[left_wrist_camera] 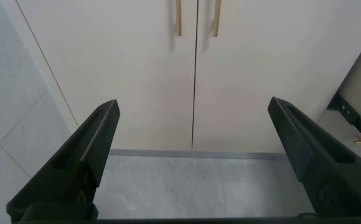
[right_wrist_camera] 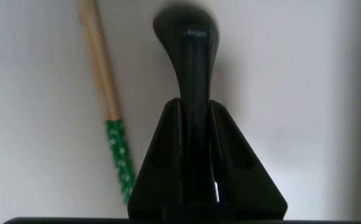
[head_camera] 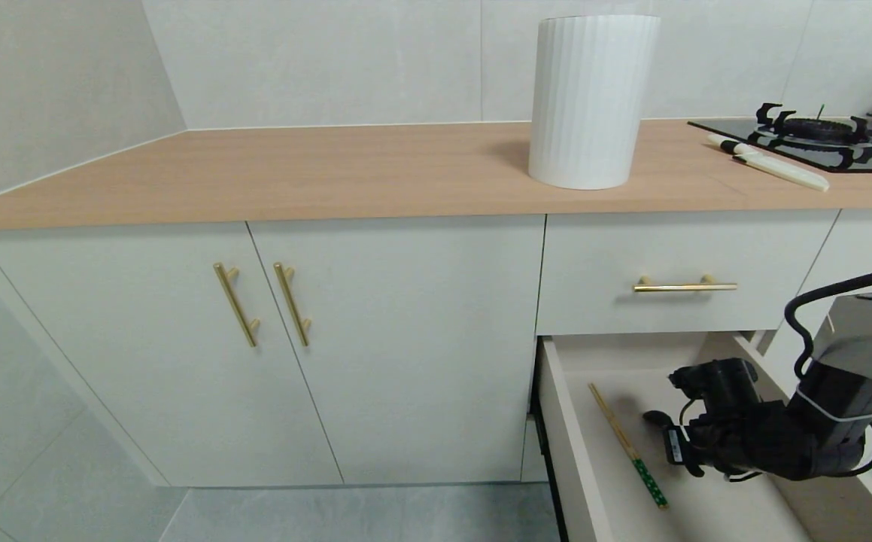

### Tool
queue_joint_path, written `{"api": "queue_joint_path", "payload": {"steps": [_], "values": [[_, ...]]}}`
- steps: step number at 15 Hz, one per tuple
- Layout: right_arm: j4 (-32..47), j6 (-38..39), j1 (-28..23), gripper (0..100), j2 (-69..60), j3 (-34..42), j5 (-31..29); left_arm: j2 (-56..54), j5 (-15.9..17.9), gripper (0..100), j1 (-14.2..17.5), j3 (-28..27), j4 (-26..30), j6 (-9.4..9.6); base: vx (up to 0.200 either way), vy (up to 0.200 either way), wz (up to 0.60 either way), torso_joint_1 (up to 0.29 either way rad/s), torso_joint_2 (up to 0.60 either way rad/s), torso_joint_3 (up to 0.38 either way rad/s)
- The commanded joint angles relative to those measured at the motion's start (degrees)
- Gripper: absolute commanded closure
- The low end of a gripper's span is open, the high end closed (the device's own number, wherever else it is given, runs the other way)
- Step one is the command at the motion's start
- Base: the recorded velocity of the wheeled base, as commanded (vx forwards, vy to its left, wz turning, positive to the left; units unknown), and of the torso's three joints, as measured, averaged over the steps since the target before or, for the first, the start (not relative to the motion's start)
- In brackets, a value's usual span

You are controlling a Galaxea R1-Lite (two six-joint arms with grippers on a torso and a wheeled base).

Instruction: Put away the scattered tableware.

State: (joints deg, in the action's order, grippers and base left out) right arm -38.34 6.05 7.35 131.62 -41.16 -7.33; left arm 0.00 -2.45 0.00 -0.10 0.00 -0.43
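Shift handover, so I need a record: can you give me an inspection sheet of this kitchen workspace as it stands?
Surface: wooden countertop, no spills seen.
Job's things: chopsticks lie in the open drawer; black spoon held over the drawer; pale knife on the countertop by the hob.
Clutter: white ribbed container on the countertop.
Grippers: right gripper shut on the spoon; left gripper open, facing the cabinet doors.
Cables: black cable loops along the right arm.
Surroundings: tiled wall, tiled floor.
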Motion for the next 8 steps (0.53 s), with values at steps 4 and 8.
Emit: {"api": "queue_joint_path", "payload": {"steps": [4, 8], "values": [[-3.7, -0.6, 0.0, 100, 4.8, 0.2, -2.9, 0.0, 0.0, 0, 0.0, 0.0, 0.0, -0.01, 0.000, 0.000, 0.00, 0.000, 0.00, 0.000], [-3.8, -0.5, -0.1, 100, 4.3, 0.2, -2.9, 0.0, 0.0, 0, 0.0, 0.0, 0.0, -0.01, 0.000, 0.000, 0.00, 0.000, 0.00, 0.000]]}}
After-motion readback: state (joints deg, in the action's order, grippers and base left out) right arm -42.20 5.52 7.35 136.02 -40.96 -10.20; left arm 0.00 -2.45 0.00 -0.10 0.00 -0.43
